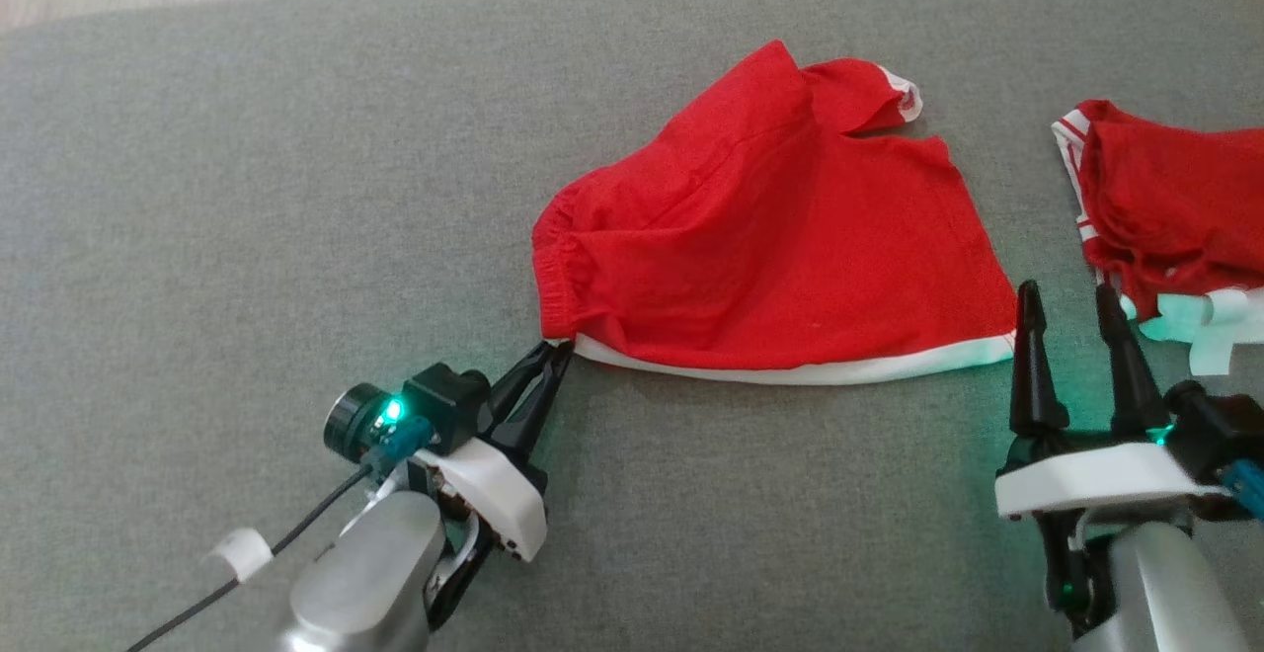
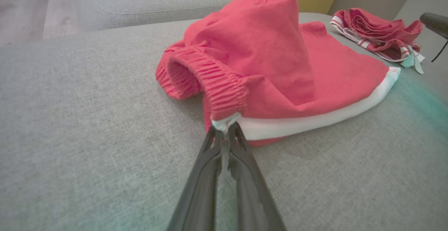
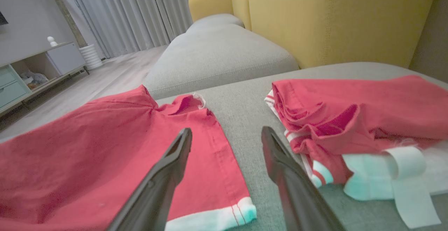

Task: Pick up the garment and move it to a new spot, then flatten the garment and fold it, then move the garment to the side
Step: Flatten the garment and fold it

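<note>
Your left gripper (image 1: 559, 348) (image 2: 224, 127) has its jaws closed tight on the near left corner of the red shorts (image 1: 780, 257) (image 2: 280, 66) (image 3: 105, 147), right where the white hem (image 1: 790, 371) meets the gathered waistband (image 1: 549, 277). The shorts lie on the grey cushion (image 1: 247, 188), mostly spread out. The far leg is bunched and folded over itself, and in the left wrist view the cloth humps up behind the waistband. Your right gripper (image 1: 1066, 291) (image 3: 226, 131) sits just beside the shorts' near right corner with its jaws wide apart and nothing between them. It is in the gap between the shorts and a second red garment (image 1: 1165, 207) (image 2: 378, 31) (image 3: 350, 112), which lies crumpled further right on the same cushion.
</note>
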{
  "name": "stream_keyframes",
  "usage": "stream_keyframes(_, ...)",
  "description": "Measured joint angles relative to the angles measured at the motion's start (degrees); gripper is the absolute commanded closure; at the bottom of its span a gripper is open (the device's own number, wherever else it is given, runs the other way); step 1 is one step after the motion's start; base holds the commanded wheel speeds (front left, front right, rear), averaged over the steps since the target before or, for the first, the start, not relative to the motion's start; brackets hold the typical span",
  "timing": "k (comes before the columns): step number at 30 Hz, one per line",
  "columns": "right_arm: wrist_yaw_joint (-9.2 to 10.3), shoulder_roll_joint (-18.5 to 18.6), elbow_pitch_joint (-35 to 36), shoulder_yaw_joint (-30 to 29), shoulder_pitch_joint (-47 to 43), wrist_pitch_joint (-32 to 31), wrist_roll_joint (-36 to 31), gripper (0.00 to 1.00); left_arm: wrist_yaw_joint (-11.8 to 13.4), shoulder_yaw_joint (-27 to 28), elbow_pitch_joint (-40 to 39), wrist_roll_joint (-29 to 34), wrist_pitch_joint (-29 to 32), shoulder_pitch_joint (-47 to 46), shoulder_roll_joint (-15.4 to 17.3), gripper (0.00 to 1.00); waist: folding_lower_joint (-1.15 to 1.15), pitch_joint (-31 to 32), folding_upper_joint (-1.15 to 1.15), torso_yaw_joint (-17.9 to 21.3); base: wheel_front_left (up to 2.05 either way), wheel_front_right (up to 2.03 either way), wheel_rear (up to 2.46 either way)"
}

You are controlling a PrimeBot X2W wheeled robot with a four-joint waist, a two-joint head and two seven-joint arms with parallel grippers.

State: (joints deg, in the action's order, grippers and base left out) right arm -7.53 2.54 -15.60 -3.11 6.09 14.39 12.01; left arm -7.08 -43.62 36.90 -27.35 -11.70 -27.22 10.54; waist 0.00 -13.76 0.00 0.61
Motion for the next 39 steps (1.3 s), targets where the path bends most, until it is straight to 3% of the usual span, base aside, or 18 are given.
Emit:
stream_keyframes(16, 0.0, -0.01, -12.93, -4.32, 0.8, -4.52, -4.47, 0.0, 3.09, -1.18, -3.6, 0.87, -0.79, 0.84, 1.05, 1.0, -0.01, 2.8, 0.0, -1.62, 0.0, 0.0, 0.0)
stream_keyframes(26, 0.0, 0.0, -14.96, -2.74, 3.7, -8.12, -6.71, 0.0, 4.44, -2.01, -6.39, 0.88, 0.98, 0.99, 1.43, 1.0, 0.0, 2.04, 0.0, -2.51, 0.0, 0.0, 0.0)
stream_keyframes(27, 0.0, 0.0, -15.01, -2.38, 3.72, -8.46, -6.67, 0.4, 4.64, -2.08, -6.46, 0.87, 1.04, 1.03, 1.46, 1.0, 0.0, 1.98, 0.0, -2.54, 0.0, 0.0, 0.0)
stream_keyframes(28, 0.0, 0.0, -15.01, -2.12, 3.77, -8.59, -6.57, 0.4, 4.67, -2.18, -6.51, 0.87, 1.12, 1.07, 1.52, 1.0, 0.0, 1.97, 0.0, -2.55, 0.0, 0.0, 0.0)
stream_keyframes(29, 0.0, 0.0, -15.01, -2.0, 3.81, -8.8, -6.54, 0.96, 4.79, -2.27, -6.62, 0.87, 1.36, 1.13, 1.58, 1.0, 0.0, 1.97, 0.0, -2.55, 0.0, 0.0, 0.0)
stream_keyframes(34, 0.0, 0.0, -15.07, -1.35, 3.81, -8.92, -6.22, 1.0, 5.14, -2.52, -7.03, 0.87, 2.38, 1.54, 2.1, 1.0, 0.0, 2.53, 0.0, -2.51, 0.0, 0.0, 0.0)
stream_keyframes(39, 0.0, 0.0, -13.26, 0.14, 3.83, -7.61, -1.35, 1.0, 5.57, -2.61, -7.69, 0.93, 3.72, 1.59, 3.49, 1.0, 0.0, 3.86, 0.0, -2.32, 0.0, 0.0, 0.0)
